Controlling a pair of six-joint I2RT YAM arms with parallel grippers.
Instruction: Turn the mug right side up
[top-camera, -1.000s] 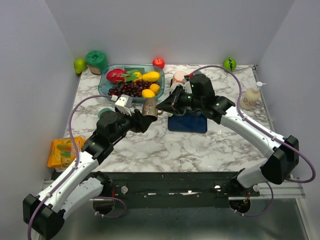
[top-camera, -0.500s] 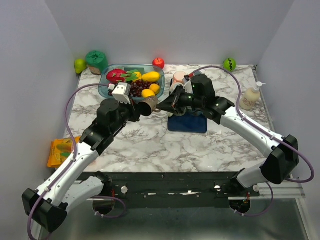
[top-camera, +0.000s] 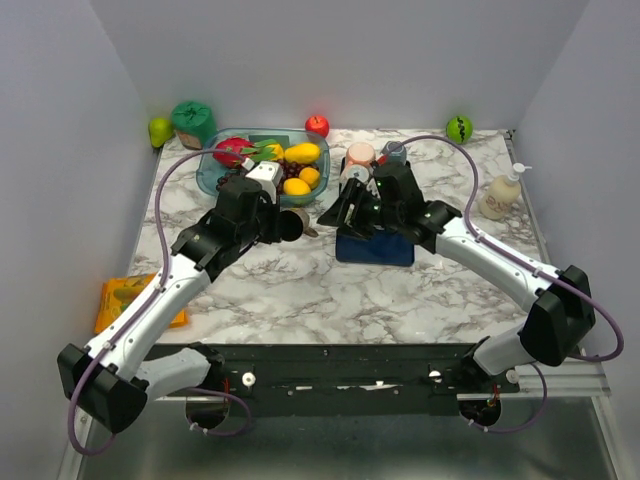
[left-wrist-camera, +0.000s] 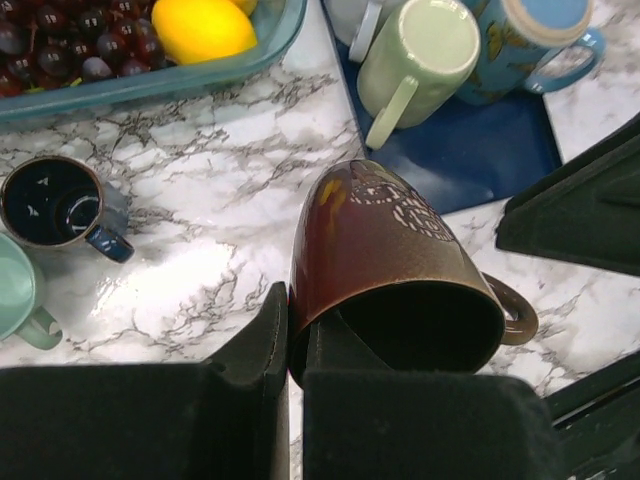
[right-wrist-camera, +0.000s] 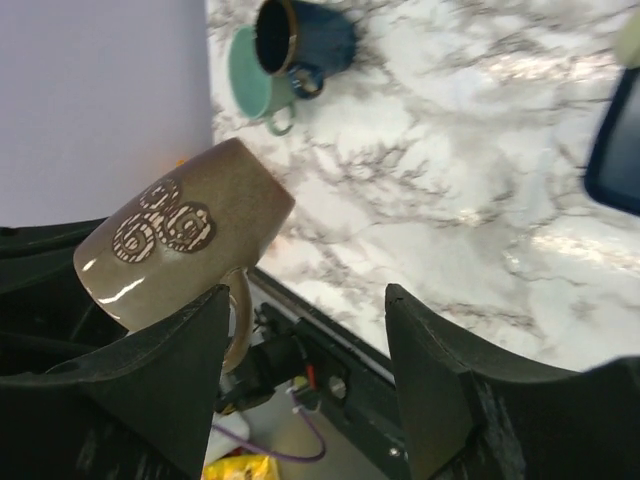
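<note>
Left gripper (left-wrist-camera: 295, 340): clamped shut on rim of brown mug (left-wrist-camera: 390, 260), mug tilted on its side above marble table (top-camera: 330, 290), mid-scene.
Right gripper (right-wrist-camera: 305, 300): jaws spread, empty, just right of the mug.
Blue mat (top-camera: 375, 250): right of mug, carrying a pale green mug (left-wrist-camera: 420, 50).
Fruit tray (top-camera: 203, 170): far left.

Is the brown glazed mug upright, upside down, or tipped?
Tipped on its side: the brown glazed mug is clamped by its rim in the left gripper, mouth facing that wrist camera, base pointing away.

brown mug (top-camera: 293, 225) partly hid, top cam; teal mug (left-wrist-camera: 18, 292) cut off, frame edge
</note>
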